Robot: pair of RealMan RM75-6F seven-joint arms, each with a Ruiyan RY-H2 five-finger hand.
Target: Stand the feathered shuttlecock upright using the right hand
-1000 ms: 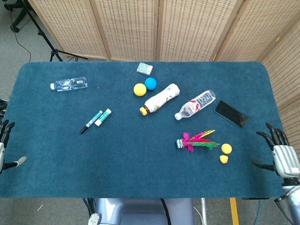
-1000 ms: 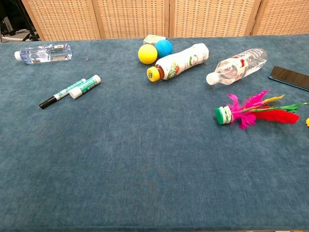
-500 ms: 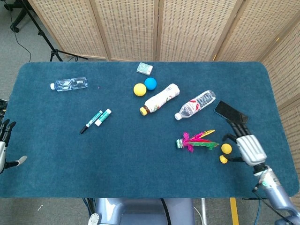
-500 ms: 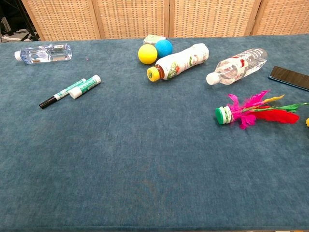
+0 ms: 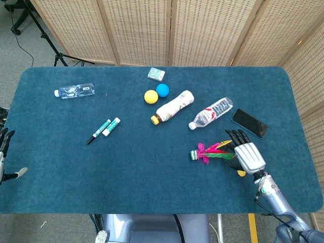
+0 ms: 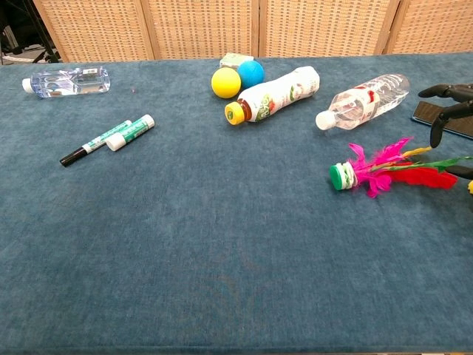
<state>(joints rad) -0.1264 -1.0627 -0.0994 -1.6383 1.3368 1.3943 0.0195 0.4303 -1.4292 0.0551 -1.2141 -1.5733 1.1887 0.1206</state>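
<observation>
The feathered shuttlecock (image 5: 210, 152) (image 6: 384, 172) lies flat on the blue table (image 5: 142, 167), green base pointing left, pink, red, yellow and green feathers pointing right. My right hand (image 5: 246, 155) hovers over the feather tips with fingers spread, holding nothing; its dark fingertips (image 6: 447, 107) show at the right edge of the chest view. My left hand (image 5: 5, 157) hangs off the table's left edge, fingers apart and empty.
A clear bottle (image 5: 210, 113) and a black phone (image 5: 249, 123) lie just behind the shuttlecock. A white bottle (image 5: 172, 107), yellow ball (image 5: 151, 96) and blue ball (image 5: 162, 90) sit mid-table. Markers (image 5: 103, 129) and a small bottle (image 5: 75, 90) lie left. A small yellow piece (image 5: 241, 173) peeks out beside my right hand.
My right hand has moved left from the table's right edge, over the yellow balls, to the shuttlecock's feather end. The shuttlecock has not moved.
</observation>
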